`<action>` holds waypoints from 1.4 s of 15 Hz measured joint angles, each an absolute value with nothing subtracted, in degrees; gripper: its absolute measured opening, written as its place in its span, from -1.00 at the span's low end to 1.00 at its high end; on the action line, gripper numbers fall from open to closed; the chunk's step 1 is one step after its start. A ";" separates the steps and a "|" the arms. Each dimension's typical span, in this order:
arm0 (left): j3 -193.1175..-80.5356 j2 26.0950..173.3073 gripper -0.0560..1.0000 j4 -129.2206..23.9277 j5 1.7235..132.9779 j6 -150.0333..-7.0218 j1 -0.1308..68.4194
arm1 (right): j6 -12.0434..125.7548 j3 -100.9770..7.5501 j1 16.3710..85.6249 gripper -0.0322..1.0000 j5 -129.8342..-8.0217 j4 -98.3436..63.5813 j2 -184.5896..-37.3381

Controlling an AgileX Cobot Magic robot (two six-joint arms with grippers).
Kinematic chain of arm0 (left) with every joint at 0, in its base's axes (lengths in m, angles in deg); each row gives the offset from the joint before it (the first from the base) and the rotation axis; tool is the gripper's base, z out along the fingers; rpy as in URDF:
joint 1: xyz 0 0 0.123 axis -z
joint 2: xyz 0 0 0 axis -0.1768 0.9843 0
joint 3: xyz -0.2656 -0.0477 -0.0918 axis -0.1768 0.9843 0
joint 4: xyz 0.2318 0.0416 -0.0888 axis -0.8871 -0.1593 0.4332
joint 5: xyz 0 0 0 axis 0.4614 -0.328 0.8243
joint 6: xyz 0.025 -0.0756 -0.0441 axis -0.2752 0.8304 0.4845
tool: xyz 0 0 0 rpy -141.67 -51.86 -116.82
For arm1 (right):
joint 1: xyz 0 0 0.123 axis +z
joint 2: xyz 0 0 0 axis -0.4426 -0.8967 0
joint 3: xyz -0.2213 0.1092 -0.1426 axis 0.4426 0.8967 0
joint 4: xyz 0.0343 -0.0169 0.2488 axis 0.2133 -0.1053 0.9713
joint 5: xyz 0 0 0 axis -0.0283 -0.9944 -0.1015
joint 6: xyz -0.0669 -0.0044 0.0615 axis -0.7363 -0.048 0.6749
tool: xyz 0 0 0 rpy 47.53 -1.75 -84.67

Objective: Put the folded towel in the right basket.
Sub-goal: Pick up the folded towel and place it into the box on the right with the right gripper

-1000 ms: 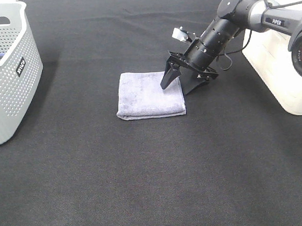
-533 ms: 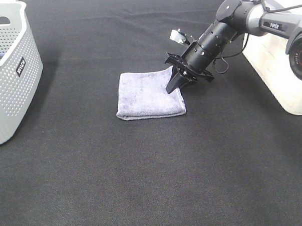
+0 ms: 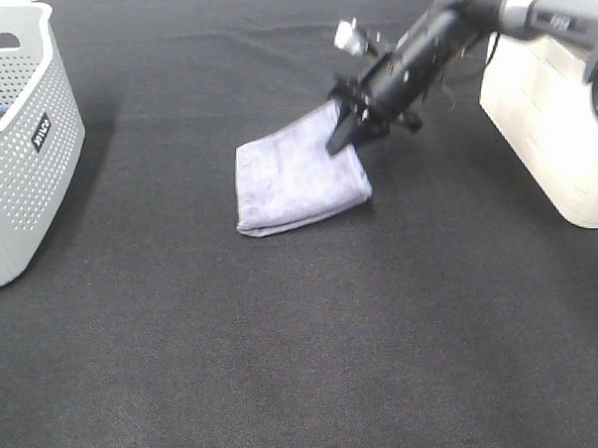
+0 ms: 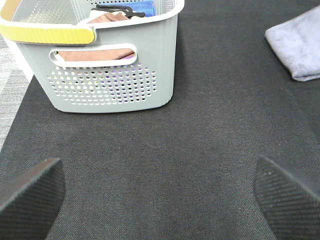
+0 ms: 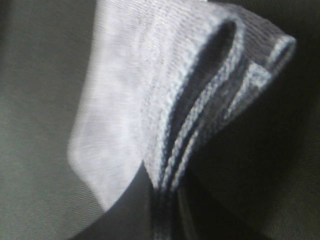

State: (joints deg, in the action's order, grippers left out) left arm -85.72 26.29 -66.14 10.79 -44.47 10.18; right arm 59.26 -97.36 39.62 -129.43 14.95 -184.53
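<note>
The folded lavender towel [image 3: 292, 175] lies on the black table in the exterior high view, its right edge raised. My right gripper [image 3: 341, 140] is shut on that right edge and holds it off the table, while the towel's left part still rests on the surface. The right wrist view shows the towel's layered folds [image 5: 165, 85] pinched between the dark fingers [image 5: 125, 210]. The cream right basket [image 3: 548, 124] stands at the right edge of the table. My left gripper [image 4: 160, 200] is open and empty, far left of the towel [image 4: 300, 45].
A grey perforated basket [image 3: 18, 147] stands at the far left. In the left wrist view it [image 4: 100, 75] holds folded cloths. The black mat [image 3: 314, 332] covers the table.
My right gripper has shut on the towel's right edge and moved up and back. That edge has lifted and the towel now tilts.
</note>
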 joint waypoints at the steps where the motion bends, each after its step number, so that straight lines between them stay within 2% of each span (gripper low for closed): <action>1: -85.72 26.29 0.95 -66.14 10.79 -44.47 10.18 | 59.09 -97.36 39.62 -0.84 -129.43 14.37 -182.41; 10: -85.72 26.29 0.95 -66.14 10.79 -44.47 10.18 | 60.07 -97.36 37.78 -0.84 -129.78 2.86 -161.61; 15: -85.72 26.29 0.95 -66.14 10.79 -44.47 10.18 | 62.87 -97.36 26.21 -0.84 -129.89 -2.01 -152.33; 17: -85.72 26.29 0.95 -66.14 10.79 -44.47 10.18 | 62.93 -97.36 19.74 -0.84 -129.89 -4.76 -151.13; 21: -85.72 26.29 0.95 -66.14 10.79 -44.47 10.18 | 66.31 -97.36 12.40 -0.84 -129.83 -9.06 -152.22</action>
State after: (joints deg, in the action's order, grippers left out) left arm -85.72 26.29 -66.14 10.79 -44.47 10.18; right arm 66.31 -97.36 12.40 -129.83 -9.06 -152.22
